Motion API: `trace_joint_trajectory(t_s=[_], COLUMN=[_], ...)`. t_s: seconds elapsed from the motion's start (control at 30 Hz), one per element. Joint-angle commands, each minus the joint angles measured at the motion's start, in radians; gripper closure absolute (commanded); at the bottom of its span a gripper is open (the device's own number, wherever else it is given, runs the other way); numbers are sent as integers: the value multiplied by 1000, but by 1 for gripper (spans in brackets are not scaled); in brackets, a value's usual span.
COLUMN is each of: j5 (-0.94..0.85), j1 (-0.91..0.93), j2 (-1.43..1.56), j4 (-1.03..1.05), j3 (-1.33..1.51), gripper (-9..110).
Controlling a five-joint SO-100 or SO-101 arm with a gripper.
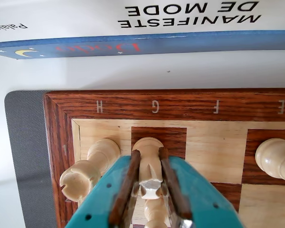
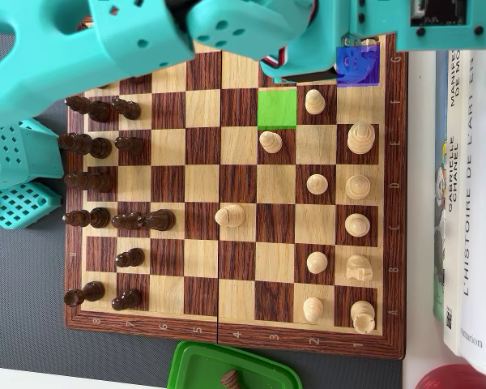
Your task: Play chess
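Observation:
In the wrist view my gripper has teal jaws with brown pads. They are closed on both sides of a white knight that stands on the dark G1 square of the wooden chessboard. In the overhead view my teal arm covers the board's top edge and hides the gripper and the knight. A blue marker lies over G1 and a green marker over a square nearby. White pieces stand on the right, dark pieces on the left.
A white rook stands close to the left of the knight and a white pawn just behind it. A larger white piece is to the right. Books lie past the board edge. A green tray holds a dark piece.

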Motion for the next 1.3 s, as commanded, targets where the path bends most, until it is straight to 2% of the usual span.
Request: trace_joint_trajectory(t_s=[0.0, 0.27, 1.27], j5=[6, 2, -18], j1=[6, 9, 31], j2=[15, 66, 595], j4=[0, 5, -6], j3=[-54, -38, 413], gripper=[96, 96, 96])
